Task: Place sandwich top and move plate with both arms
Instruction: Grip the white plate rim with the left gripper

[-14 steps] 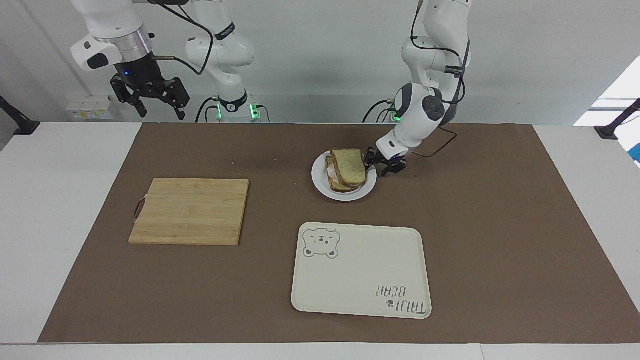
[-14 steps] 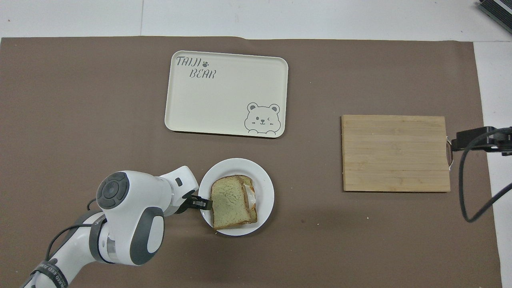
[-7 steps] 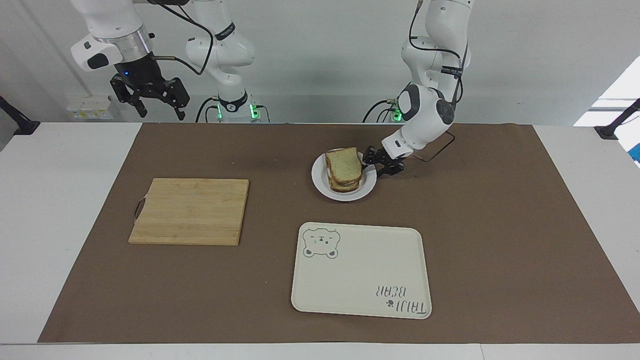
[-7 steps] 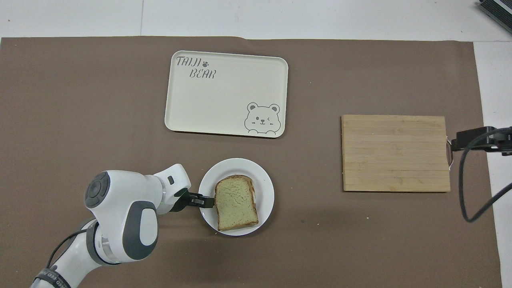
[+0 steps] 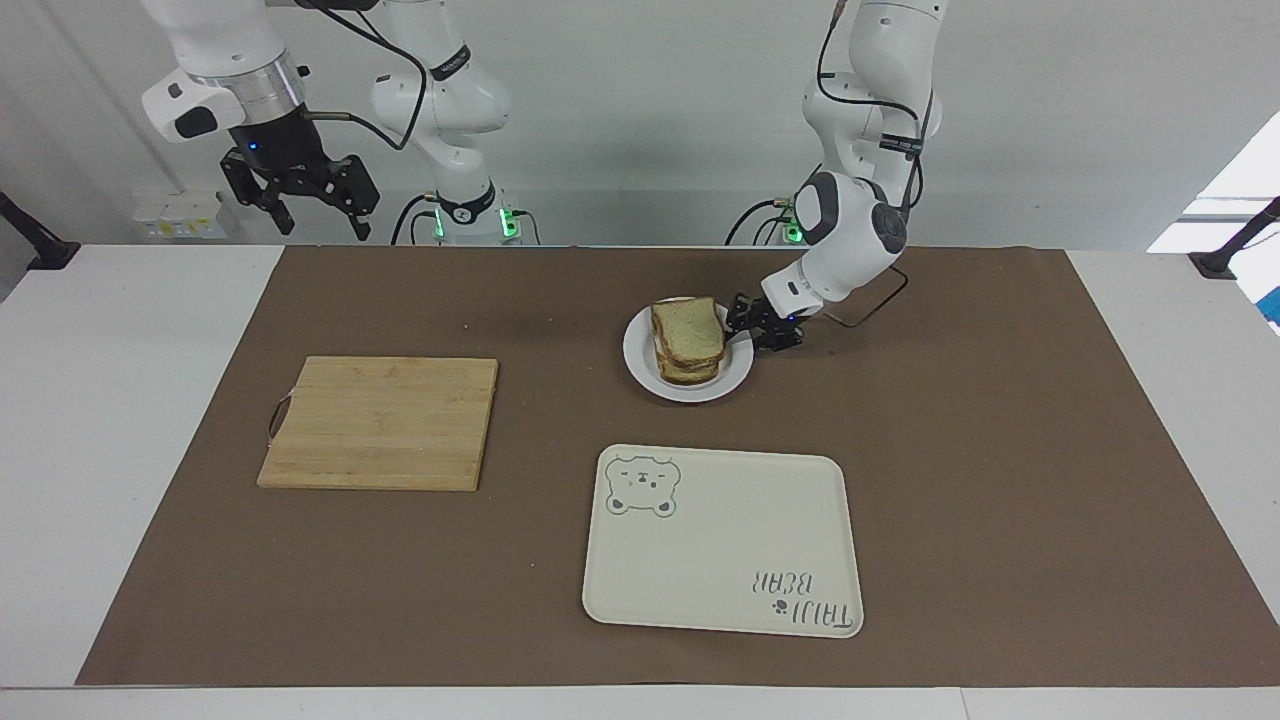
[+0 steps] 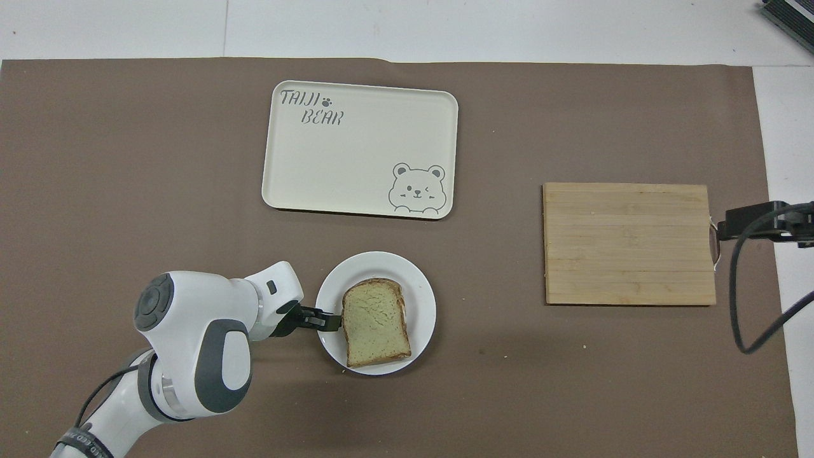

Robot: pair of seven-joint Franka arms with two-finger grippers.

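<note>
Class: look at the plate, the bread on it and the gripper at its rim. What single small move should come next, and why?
Probably close the left gripper on the plate rim: the sandwich top already lies flat on the stack, and that gripper sits low at the rim. The right gripper waits raised.

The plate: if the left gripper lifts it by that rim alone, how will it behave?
The plate looks rigid and glossy, so it may slip in the left gripper. With the sandwich stacked loosely on it, a one-sided lift would probably tilt it, and the top slice might slide.
</note>
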